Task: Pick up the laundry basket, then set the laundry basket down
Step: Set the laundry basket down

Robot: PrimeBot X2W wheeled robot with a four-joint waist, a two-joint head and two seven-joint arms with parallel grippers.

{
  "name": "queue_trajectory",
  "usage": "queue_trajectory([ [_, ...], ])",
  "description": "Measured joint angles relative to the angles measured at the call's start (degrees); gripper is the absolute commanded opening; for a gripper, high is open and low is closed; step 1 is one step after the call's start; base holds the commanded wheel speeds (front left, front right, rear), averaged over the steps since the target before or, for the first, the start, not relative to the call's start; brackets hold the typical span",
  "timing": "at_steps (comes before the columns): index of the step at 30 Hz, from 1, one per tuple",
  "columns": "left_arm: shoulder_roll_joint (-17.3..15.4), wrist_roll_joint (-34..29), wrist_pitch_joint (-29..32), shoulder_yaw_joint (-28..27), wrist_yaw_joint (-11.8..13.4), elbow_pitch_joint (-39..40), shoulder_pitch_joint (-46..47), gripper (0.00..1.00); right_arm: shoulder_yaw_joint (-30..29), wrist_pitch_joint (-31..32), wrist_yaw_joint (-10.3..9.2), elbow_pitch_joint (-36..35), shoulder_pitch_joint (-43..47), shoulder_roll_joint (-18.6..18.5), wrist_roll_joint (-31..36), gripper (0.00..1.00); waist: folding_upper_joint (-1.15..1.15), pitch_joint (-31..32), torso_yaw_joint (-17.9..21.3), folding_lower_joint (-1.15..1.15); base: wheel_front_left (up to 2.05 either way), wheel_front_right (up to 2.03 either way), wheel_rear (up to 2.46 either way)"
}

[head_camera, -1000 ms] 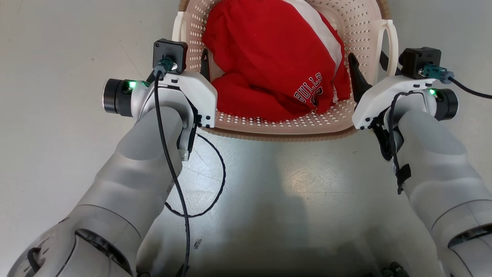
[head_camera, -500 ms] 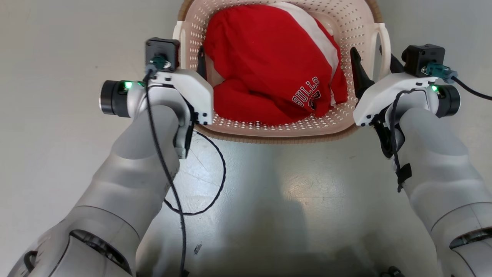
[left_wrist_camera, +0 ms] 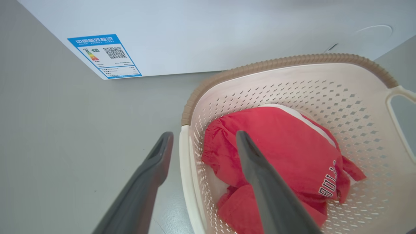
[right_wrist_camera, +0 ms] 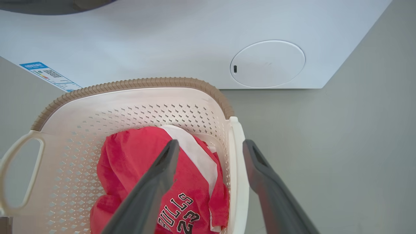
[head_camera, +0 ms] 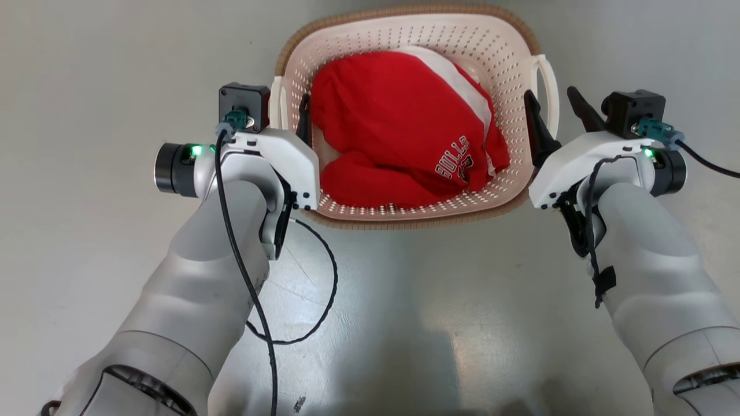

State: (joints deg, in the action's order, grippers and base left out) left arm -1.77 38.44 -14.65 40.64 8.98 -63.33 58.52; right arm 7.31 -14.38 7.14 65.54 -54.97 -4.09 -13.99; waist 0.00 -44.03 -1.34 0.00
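The laundry basket, cream with a brown rim, sits on the grey floor and holds a red garment. My left gripper is open, one finger inside the basket wall and one outside, with the left loop handle between them. The left wrist view shows the same: the left gripper straddles the white handle with gaps on both sides. My right gripper is open astride the right handle. In the right wrist view the right gripper has that handle between its fingers.
A white washing machine stands just beyond the basket, with a blue label and a round cover low on its front. A black cable loops from my left arm over the floor. Grey floor lies open on both sides.
The head camera has moved: the basket now shows lower and smaller, with its far rim in view. Both grippers stay open astride the handles; the right one's outer finger now shows.
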Motion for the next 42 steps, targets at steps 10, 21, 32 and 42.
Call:
queue_trajectory([
  [10, 0.05, -2.0, 0.0, -4.95, -0.56, 2.65, -4.11, 1.0, 0.38, 0.0, 0.0, -1.29, 3.49, 0.02, 0.02, 1.0, 0.0, 4.45, 0.17, 0.0, 0.0, 0.0, 0.0],
  [21, 0.03, -6.04, 0.0, -11.79, -2.36, 9.57, -13.47, 1.0, 0.31, 0.0, 0.0, -9.49, 11.68, 0.13, 2.0, 1.0, 0.0, 13.73, 0.56, 0.0, 0.0, 0.0, 0.0],
  [32, -0.04, -10.4, 0.01, -18.44, -4.05, 15.93, -24.74, 1.0, -3.46, 0.0, 0.0, -17.51, 21.12, 0.38, 5.23, 1.0, 0.01, 25.27, 0.79, 0.0, 0.0, 0.0, 0.0],
  [42, -0.14, -12.03, 0.01, -22.76, -5.55, 20.38, -32.45, 1.0, -3.87, 0.0, 0.0, -21.67, 27.7, 0.64, 5.84, 1.0, 0.0, 34.67, 0.62, 0.0, 0.0, 0.0, 0.0],
])
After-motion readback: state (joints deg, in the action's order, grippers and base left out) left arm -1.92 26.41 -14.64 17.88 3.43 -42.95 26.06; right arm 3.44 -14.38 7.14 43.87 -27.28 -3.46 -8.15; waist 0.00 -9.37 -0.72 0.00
